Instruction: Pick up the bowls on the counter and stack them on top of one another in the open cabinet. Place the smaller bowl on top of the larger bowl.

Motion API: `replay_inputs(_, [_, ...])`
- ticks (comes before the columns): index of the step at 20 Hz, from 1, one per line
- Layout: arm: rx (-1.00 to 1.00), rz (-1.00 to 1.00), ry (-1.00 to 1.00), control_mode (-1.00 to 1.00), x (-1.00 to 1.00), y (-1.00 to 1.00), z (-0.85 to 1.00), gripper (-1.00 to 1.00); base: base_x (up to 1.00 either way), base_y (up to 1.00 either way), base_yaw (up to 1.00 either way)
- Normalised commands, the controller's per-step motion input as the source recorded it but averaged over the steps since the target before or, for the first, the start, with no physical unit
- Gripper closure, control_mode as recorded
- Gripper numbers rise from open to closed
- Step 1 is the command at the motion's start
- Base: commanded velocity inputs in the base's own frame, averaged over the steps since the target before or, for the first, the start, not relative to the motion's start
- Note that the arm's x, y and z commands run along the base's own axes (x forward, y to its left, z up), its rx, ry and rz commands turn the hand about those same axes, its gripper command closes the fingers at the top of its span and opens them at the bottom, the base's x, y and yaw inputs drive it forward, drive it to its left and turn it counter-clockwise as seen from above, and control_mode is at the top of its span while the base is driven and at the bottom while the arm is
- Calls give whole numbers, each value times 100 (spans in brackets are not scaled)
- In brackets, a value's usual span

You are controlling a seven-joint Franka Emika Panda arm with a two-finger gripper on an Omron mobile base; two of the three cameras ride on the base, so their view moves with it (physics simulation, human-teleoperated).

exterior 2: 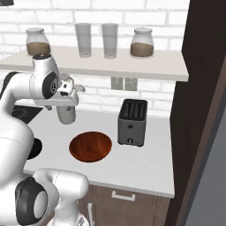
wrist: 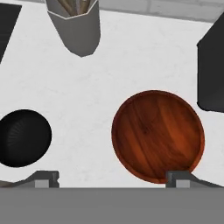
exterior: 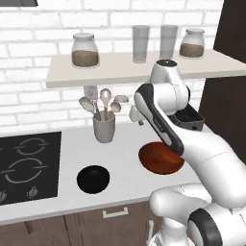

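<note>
Your hand view looks down past both fingers (wrist: 113, 178), spread wide and holding nothing: black bowl (wrist: 24, 138) just beyond the left tip, brown bowl (wrist: 157, 135) beyond the right tip, its near rim touching that tip in the picture. The left base view adds the cooktop (exterior: 29, 166) and utensil cup (exterior: 104, 127); the right base view adds the toaster (exterior 2: 132, 122). Count: two bowls, two jars (exterior: 85, 50), two glasses (exterior: 140, 43) on the shelf. Pale worktop (exterior: 125, 153), white brick wall.
</note>
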Motion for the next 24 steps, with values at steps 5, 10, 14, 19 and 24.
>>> replay_inputs(5, [0,2,5,-100,0,100,-53,-100,0,0,0])
replay_inputs(10, [0,5,10,-100,0,100,-63,-100,0,0,0])
replay_inputs(14, [5,6,17,-100,0,100,-87,-100,0,0,0])
replay_inputs(19, [1,6,17,-100,0,52,-64,-100,0,0,0])
replay_inputs(24, [-10,0,4,-100,0,-2,-49,-100,0,0,0])
